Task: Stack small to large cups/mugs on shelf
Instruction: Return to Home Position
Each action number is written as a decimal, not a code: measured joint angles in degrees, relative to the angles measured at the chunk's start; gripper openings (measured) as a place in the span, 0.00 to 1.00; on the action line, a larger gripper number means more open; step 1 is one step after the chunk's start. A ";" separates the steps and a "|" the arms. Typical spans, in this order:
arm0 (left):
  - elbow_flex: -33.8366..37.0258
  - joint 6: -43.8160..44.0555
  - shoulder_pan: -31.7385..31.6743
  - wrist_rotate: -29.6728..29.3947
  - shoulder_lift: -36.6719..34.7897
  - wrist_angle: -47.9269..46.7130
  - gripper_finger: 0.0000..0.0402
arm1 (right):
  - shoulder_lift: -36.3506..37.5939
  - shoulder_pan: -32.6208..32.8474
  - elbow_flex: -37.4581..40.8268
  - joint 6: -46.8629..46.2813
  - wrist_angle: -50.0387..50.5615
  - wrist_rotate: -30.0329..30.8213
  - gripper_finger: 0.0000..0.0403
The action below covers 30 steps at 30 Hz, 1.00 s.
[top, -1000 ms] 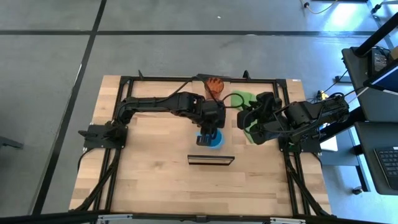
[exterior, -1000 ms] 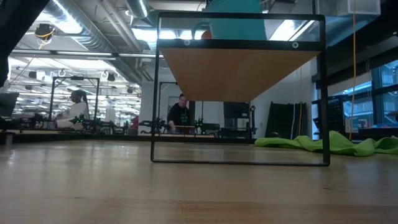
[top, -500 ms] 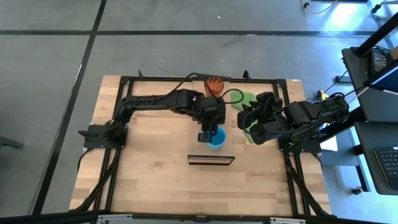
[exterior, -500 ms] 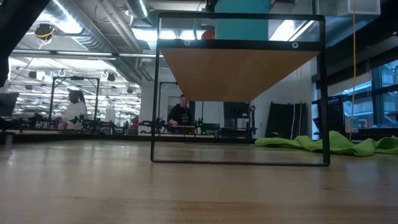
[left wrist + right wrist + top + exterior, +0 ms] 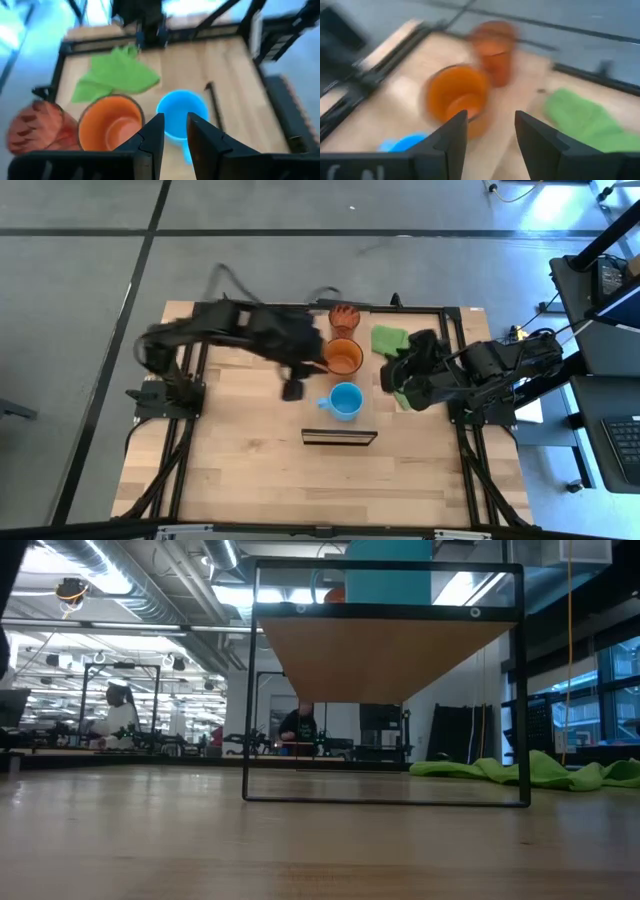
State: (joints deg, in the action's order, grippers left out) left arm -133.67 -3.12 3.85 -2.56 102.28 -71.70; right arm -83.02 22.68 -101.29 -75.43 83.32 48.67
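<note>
On wooden shelf [image 5: 385, 660], ribbed cup [image 5: 343, 315], orange mug [image 5: 344, 357], blue mug [image 5: 346, 400], left gripper [image 5: 174, 120] and right gripper [image 5: 490, 117] parted

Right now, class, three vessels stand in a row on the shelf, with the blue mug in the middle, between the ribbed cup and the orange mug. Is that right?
Not quite. The orange mug is in the middle, between the ribbed cup and the blue mug, all in a row on the shelf. The high view shows it.
</note>
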 joint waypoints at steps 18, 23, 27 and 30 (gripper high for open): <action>16.73 10.32 18.75 -17.98 -20.88 13.85 0.19 | 0.12 0.77 3.96 58.50 -47.04 -31.10 0.41; 46.37 9.79 18.23 -12.37 -30.24 44.00 0.19 | 2.23 0.55 19.32 54.53 -61.15 -32.37 0.41; 66.28 11.15 14.65 -4.77 -42.57 65.75 0.19 | 12.25 0.27 33.26 55.62 -77.20 -35.70 0.41; 75.30 10.18 10.92 -3.89 -53.13 68.10 0.19 | 23.34 -0.82 40.88 56.18 -78.46 -35.74 0.41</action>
State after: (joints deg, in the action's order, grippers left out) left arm -58.36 7.06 14.76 -6.45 49.15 -3.60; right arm -59.68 21.86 -60.41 -19.25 4.87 12.93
